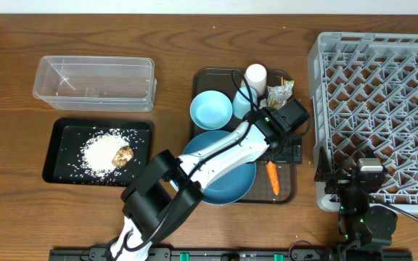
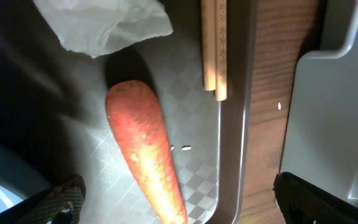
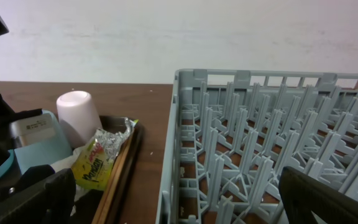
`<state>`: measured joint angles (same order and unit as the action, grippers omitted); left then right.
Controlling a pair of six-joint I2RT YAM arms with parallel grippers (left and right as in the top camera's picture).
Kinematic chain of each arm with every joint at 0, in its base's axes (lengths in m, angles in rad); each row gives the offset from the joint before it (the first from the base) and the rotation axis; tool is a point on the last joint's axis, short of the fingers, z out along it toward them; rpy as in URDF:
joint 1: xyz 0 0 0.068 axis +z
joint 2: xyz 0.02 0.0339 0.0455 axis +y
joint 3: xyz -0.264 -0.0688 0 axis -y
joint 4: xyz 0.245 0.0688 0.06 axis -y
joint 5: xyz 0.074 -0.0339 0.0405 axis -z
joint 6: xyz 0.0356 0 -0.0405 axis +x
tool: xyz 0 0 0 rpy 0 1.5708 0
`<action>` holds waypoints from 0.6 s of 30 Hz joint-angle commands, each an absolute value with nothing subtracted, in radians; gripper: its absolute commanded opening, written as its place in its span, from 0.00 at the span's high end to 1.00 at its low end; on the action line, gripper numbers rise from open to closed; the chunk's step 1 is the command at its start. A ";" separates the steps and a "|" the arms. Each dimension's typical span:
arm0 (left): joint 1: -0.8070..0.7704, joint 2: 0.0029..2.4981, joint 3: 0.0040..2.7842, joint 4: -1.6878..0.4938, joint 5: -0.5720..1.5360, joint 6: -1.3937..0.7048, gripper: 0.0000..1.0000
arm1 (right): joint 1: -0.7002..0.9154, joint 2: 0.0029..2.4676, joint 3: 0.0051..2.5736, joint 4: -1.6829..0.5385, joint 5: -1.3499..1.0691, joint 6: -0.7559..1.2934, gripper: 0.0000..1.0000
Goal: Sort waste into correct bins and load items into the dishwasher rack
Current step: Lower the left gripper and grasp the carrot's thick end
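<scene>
The left gripper (image 1: 284,150) hangs with its jaws spread wide and nothing between them. It is over the rack-side edge of the dark brown flat serving tray (image 2: 191,93), directly above the long orange carrot (image 2: 145,155) lying on that tray's floor. Lifting the carrot looks to be the step in hand. To do it well, come straight down so one finger lands on each side of the carrot's thick half, and close across its width, not along it. The crumpled white tissue (image 2: 104,25) lies just beyond its blunt end and the thin wooden chopsticks (image 2: 214,43) lie just beside it along the serving tray's rim, so the fingers should catch neither. The right gripper (image 3: 178,176), likewise wide open and empty, waits off the serving tray over a corner of the large grey plastic lattice rack (image 1: 383,94), which shows no dishes. The serving tray also carries the large dark-blue plate (image 1: 227,185), small light-blue bowl (image 1: 210,110), light-blue cup (image 1: 239,104), white cup (image 1: 256,74) and shiny green-yellow snack wrapper (image 3: 98,162). Off the serving tray's opposite side, the shallow black rectangular tray (image 1: 60,163) holds white rice grains (image 1: 100,151) and a small brown food lump (image 1: 123,156), so it is probably where the carrot belongs. The clear rectangular plastic tub (image 1: 49,87) next to it holds nothing I can make out.
</scene>
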<state>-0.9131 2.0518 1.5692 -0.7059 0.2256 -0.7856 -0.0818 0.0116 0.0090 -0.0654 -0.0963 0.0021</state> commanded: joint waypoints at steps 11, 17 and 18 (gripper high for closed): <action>-0.952 2.052 1.573 -0.713 0.275 -0.817 0.02 | -0.098 0.006 0.006 -0.067 -0.098 -0.013 0.01; -1.007 2.052 1.573 -0.736 0.139 -0.889 0.02 | -0.098 0.006 0.006 -0.067 -0.098 -0.013 0.01; -1.012 2.052 1.573 -0.741 0.115 -0.898 0.02 | -0.098 0.006 0.006 -0.067 -0.098 -0.013 0.01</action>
